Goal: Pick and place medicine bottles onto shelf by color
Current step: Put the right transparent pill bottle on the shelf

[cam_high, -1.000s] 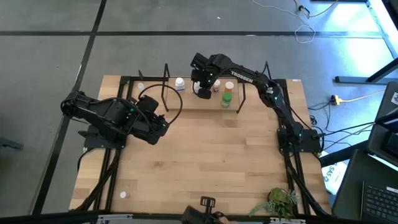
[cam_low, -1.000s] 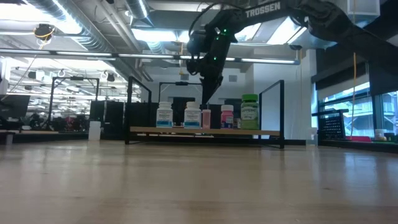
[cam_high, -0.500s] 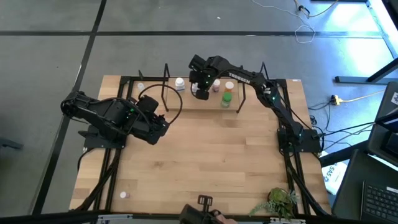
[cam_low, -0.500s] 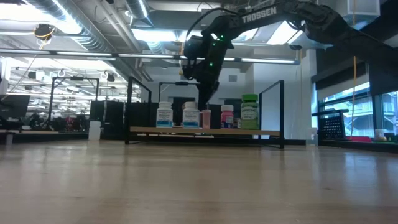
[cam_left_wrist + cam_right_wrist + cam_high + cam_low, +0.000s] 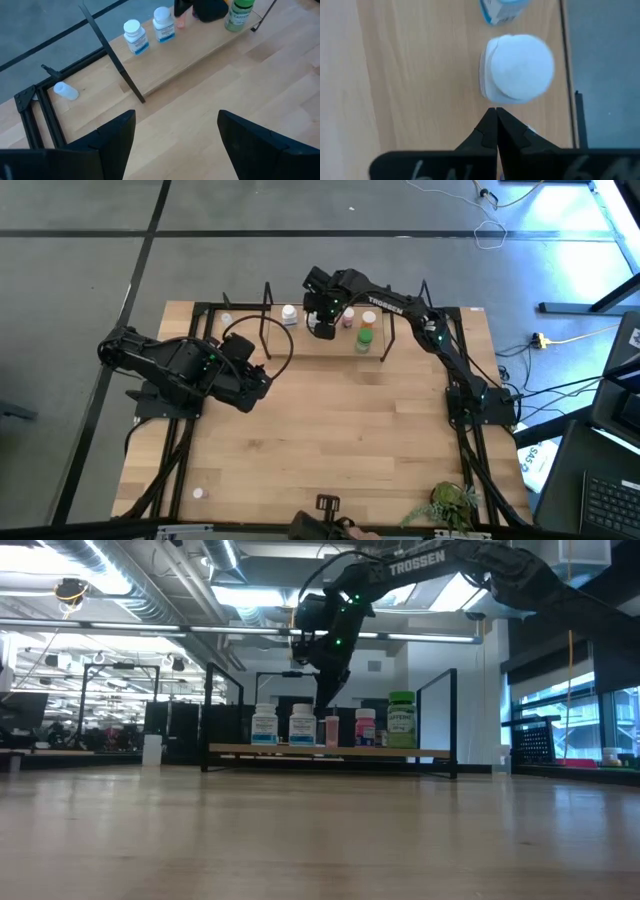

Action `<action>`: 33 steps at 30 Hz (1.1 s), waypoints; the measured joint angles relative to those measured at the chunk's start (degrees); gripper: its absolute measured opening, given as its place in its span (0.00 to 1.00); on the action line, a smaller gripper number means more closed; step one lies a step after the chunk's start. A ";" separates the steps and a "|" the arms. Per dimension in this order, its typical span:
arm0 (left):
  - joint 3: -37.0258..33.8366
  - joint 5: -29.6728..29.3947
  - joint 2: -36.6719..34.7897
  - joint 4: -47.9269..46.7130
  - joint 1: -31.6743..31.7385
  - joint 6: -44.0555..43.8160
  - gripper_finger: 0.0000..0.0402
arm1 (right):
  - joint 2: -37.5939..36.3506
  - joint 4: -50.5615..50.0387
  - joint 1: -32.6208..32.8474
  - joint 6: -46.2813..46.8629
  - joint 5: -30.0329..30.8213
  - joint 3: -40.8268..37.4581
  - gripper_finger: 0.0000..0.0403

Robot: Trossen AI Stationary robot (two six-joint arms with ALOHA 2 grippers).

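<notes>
Since earlier, white-capped bottle [image 5: 302, 726] slid toward its white neighbour [image 5: 264, 725] on shelf [image 5: 330, 751]; right gripper [image 5: 496, 117], fingertips pressed together empty, beside it, risks toppling it. Left gripper [image 5: 170, 131] wide, idle.

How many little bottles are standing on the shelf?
6, on the shelf. From the left in the low view: first white bottle, second white bottle, pink bottle, pink-capped bottle, green bottle with another behind it. The right gripper may hide more.
</notes>
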 joint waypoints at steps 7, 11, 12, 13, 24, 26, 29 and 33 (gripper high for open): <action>0.00 5.16 0.00 -0.77 0.01 -1.45 0.69 | -5.18 -3.50 1.79 -0.06 0.00 0.19 0.00; 0.00 10.42 0.00 -0.95 -0.15 -1.62 0.69 | -8.71 -5.11 3.62 0.49 0.01 0.18 0.00; 0.00 11.63 0.00 -0.95 -0.30 -1.59 0.69 | -9.62 -5.69 4.17 0.85 0.02 0.20 0.00; 0.00 12.53 0.00 -0.95 -0.51 -1.60 0.69 | -10.33 -6.22 4.76 1.47 0.02 0.20 0.00; 0.00 12.89 0.00 -0.95 -5.75 -2.69 0.69 | -19.18 -15.93 8.17 10.37 0.92 0.20 0.00; 0.00 12.87 0.00 -0.95 -6.74 -2.67 0.69 | -20.93 -18.67 8.20 13.11 3.32 0.20 0.00; 0.00 12.85 0.00 -0.97 -8.11 -2.67 0.69 | -23.10 -21.92 8.76 17.01 9.68 0.11 0.00; 0.00 12.01 0.00 -0.95 -9.59 -2.67 0.69 | -26.25 -22.96 8.83 21.59 14.47 -0.13 0.00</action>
